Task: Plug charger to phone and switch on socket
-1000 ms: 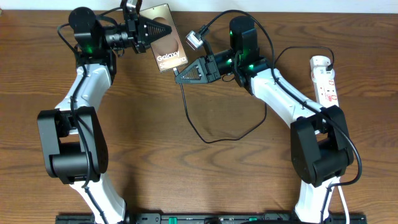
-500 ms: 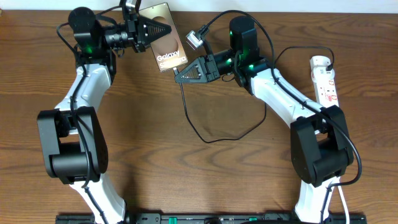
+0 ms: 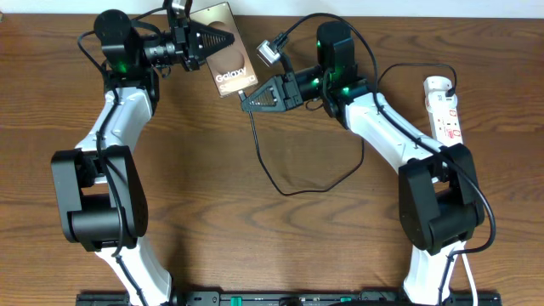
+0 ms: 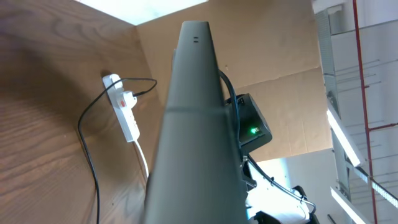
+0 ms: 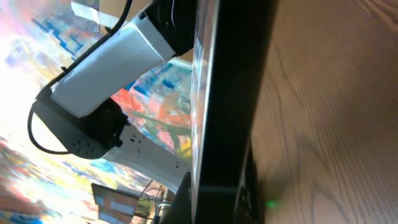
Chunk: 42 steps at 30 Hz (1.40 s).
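Observation:
The phone (image 3: 228,61), bronze with white "Galaxy" lettering, is held tilted above the table's far edge by my left gripper (image 3: 219,40), which is shut on its upper part. My right gripper (image 3: 246,100) is at the phone's lower right corner, shut on the charger's tip. The black charger cable (image 3: 280,189) loops down over the table from there. The white socket (image 3: 444,109) lies at the far right. In the left wrist view the phone's grey edge (image 4: 193,124) fills the middle, with the socket (image 4: 126,112) beyond. In the right wrist view the phone (image 5: 230,93) shows as a dark slab; the plug tip is hidden.
The wooden table (image 3: 212,221) carries only the cable loop in its middle. The socket's white cord (image 3: 466,272) runs down the right side by the right arm's base. A cardboard wall (image 4: 273,68) stands at the table's right side.
My right gripper has barely moved. The left gripper and phone have stayed put.

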Motion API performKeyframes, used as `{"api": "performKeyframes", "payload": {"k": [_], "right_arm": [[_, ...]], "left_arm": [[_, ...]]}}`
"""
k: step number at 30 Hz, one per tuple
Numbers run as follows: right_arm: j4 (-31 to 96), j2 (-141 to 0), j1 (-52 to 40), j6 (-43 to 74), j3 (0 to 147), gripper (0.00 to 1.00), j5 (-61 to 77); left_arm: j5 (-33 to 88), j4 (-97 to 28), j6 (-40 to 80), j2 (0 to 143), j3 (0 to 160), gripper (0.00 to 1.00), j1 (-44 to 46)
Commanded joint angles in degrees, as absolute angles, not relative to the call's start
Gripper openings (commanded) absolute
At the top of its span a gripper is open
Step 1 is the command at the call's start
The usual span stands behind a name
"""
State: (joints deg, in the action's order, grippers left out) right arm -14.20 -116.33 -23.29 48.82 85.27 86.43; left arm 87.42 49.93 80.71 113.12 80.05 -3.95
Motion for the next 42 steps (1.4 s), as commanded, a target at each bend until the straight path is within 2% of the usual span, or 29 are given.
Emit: {"api": "performKeyframes", "payload": {"k": [1, 31, 34, 37, 40, 41, 42], "right_arm": [[-14.5, -116.4, -21.8, 50.6, 85.5, 0.01, 82.0], [-20.6, -116.4, -21.8, 56.8, 85.5, 0.02, 77.5], [-20.6, -116.4, -21.8, 56.8, 85.5, 0.19, 77.5], [-20.6, -116.4, -21.8, 56.8, 85.5, 0.46, 77.5], [-20.5, -116.4, -21.8, 56.8, 85.5, 0.91, 77.5], [-20.5, -116.4, -21.8, 56.8, 85.5, 0.99, 77.5], [-20.5, -116.4, -21.8, 56.8, 85.5, 0.99, 77.6]], "left_arm": [[90.0, 50.5, 79.3, 111.0, 80.7, 0.07, -3.7], [90.0, 50.5, 79.3, 111.0, 80.7, 0.07, -3.1], [90.0, 50.5, 79.3, 111.0, 80.7, 0.07, -3.1], [90.0, 50.5, 79.3, 111.0, 80.7, 0.07, -3.1], [90.0, 50.5, 79.3, 111.0, 80.7, 0.07, -3.2], [90.0, 50.5, 79.3, 111.0, 80.7, 0.08, -3.2], [90.0, 50.5, 79.3, 111.0, 80.7, 0.07, -3.3]]}}
